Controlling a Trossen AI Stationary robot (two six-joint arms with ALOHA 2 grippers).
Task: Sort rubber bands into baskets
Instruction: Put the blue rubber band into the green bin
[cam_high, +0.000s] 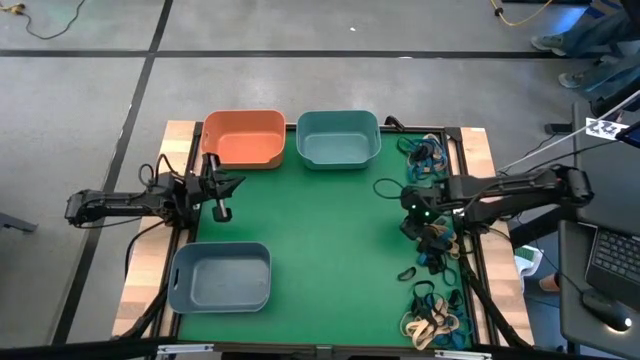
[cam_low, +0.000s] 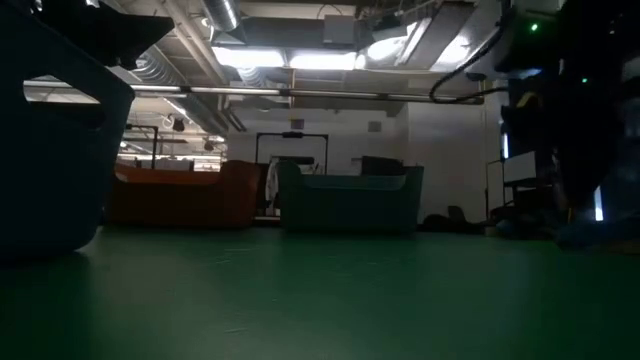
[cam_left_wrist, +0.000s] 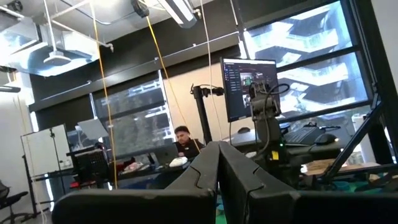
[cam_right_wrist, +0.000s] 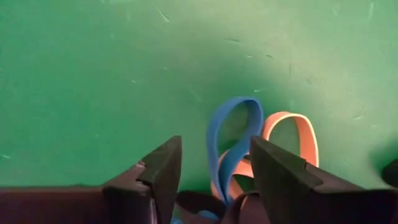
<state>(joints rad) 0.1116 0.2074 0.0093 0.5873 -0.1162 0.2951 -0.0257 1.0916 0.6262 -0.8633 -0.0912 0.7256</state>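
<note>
Right gripper (cam_right_wrist: 211, 168) hovers over the counter (cam_high: 320, 230); two overlapping rubber bands (cam_right_wrist: 239, 143) lie between its parted jaws and just ahead, perhaps touching one finger (cam_right_wrist: 280, 171). More bands lie on both sides.

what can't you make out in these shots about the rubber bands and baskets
- Which band the right gripper is going for: in the right wrist view its fingers cut off the lower ends of the blue band and the tan band.
- Rubber band pile, high view: loops too small and tangled to count.
- Grey-blue basket, low view: cut off by the picture's edge, dark.
- Orange basket, low view: inside hidden by its wall.
</note>
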